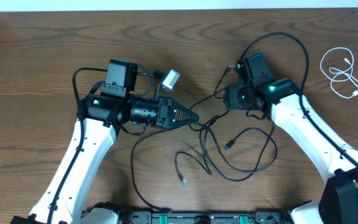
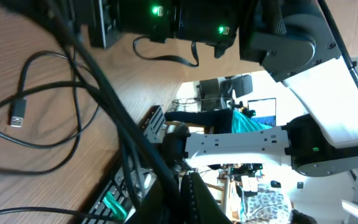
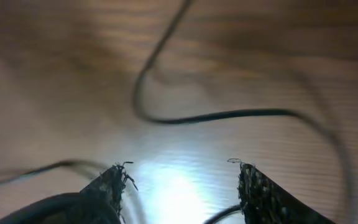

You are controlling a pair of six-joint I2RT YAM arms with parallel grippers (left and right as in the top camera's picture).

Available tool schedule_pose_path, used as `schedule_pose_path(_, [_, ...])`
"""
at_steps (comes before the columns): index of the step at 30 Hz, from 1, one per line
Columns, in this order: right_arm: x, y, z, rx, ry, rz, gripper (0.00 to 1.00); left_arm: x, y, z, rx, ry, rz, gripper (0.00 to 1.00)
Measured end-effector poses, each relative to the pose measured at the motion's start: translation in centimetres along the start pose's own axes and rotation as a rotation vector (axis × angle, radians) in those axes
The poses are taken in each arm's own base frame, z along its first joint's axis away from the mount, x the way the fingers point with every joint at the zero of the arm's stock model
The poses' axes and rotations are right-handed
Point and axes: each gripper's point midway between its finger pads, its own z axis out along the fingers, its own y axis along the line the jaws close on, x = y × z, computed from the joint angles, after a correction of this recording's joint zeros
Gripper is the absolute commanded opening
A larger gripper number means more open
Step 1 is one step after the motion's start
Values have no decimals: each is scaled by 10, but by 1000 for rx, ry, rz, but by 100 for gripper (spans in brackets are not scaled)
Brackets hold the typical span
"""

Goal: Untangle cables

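A: Overhead view first. Where are the cables?

B: I see the black cables point(image 1: 228, 147) sprawled in loose, crossing loops on the table point(image 1: 42, 37) between my two arms. The white cable point(image 1: 342, 73) lies coiled on its own, well apart at the far right.

A: Left jaws?

B: My left gripper point(image 1: 195, 117) points at the tangle, jaws closed on a black strand at its left edge. In the left wrist view that strand runs straight down into the fingertips.

A: And the right?

B: My right gripper point(image 3: 182, 173) hangs low over the wood, jaws apart with nothing between them. One black strand curves across the table just ahead of the fingers.
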Motion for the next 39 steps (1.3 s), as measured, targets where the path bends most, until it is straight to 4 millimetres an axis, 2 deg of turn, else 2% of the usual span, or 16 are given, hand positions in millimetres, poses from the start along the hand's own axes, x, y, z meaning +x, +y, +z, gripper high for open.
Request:
schedule_pose_path(4, [-11, -33, -2, 124, -42, 39, 56, 0, 0, 0, -3, -2, 3, 8])
schedule_pose_path(9, [-27, -101, -12, 324, -103, 139, 56, 0, 0, 0, 1, -1, 3, 8])
schedule_pose_path(13, [-33, -151, -25, 467, -139, 223, 70, 1, -1, 0, 3, 1, 2, 8])
schedule_pose_path(16, [-36, -192, -39, 582, -172, 289, 72, 1, -2, 0, 7, 3, 2, 7])
schedule_pose_path(17, [-38, -206, -44, 619, -190, 314, 70, 1, -2, 0, 9, 4, 1, 8])
schedule_pose_path(18, [-39, -230, -54, 682, -213, 360, 68, 1, -3, 0, 9, 5, 4, 8])
schedule_pose_path(21, [-44, -252, -62, 722, -258, 411, 60, 5, 0, 0, -7, 10, -27, 7])
schedule_pose_path(26, [-40, -315, -91, 839, -332, 561, 58, 17, 16, -1, -98, 22, -103, 8])
schedule_pose_path(30, [-30, -347, -107, 903, -354, 637, 62, 22, 31, -5, -193, 19, -123, 7])
schedule_pose_path(33, [-23, -362, -114, 923, -352, 670, 62, 23, 40, -7, -249, 12, -123, 8])
schedule_pose_path(36, [-19, -366, -113, 909, -336, 669, 67, 22, 45, -8, -276, 7, -120, 7])
schedule_pose_path(39, [-20, -356, -101, 825, -300, 637, 70, 21, 48, -9, -294, 2, -117, 7])
